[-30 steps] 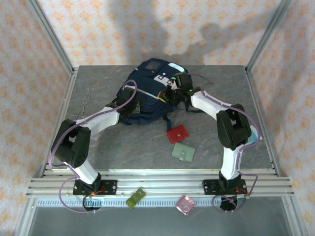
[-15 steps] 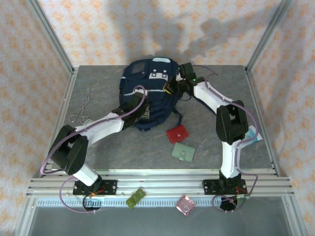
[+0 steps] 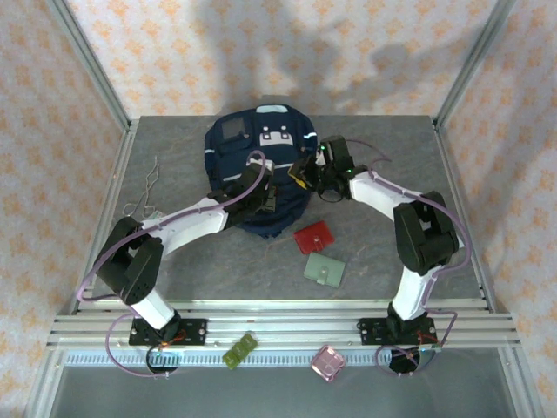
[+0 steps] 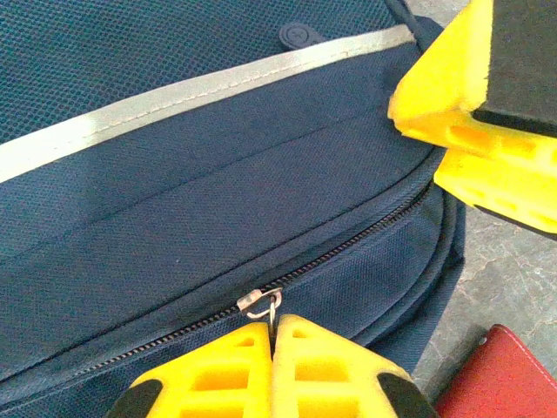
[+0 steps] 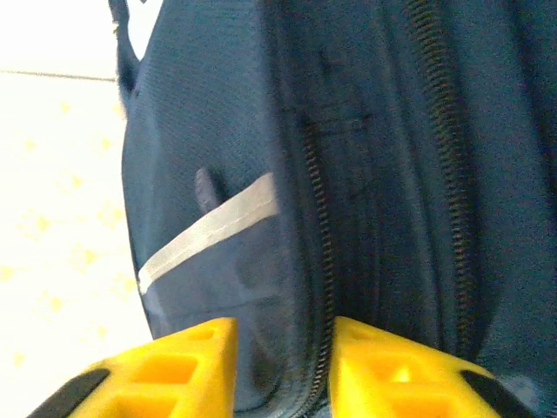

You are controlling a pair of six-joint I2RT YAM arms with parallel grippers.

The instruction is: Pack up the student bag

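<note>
From the top external view, I see the student bag (image 3: 252,152), a large navy-blue fabric backpack with a grey-white stripe, lying at the far middle of the grey table (image 3: 200,270). The left gripper (image 3: 265,195) rests on its near side and the right gripper (image 3: 305,172) at its right edge. A small flat red wallet (image 3: 313,237) and a grey-green wallet (image 3: 324,271) lie nearer to me, apart from the bag and not yet packed.

On the left wrist camera, the left gripper (image 4: 272,338) has its yellow fingers pressed together on the small metal zipper pull (image 4: 261,301) of the closed zip below the stripe (image 4: 200,94). The right gripper's yellow fingers (image 4: 452,96) sit just beside it at the upper right, and a corner of the red wallet (image 4: 500,374) shows below.

On the right wrist camera, the right gripper (image 5: 283,366) has its jaws a little apart, with a ridge of bag fabric and zip teeth between them. I cannot tell whether they are pinching it.

I judge the step to be opening this zip. To do it well, I would have the right side anchor the fabric firmly near the slider, then draw the pull along the line of the teeth, low and steady. Lifting it away from the bag risks letting the thin tab slip out of the pads.
</note>
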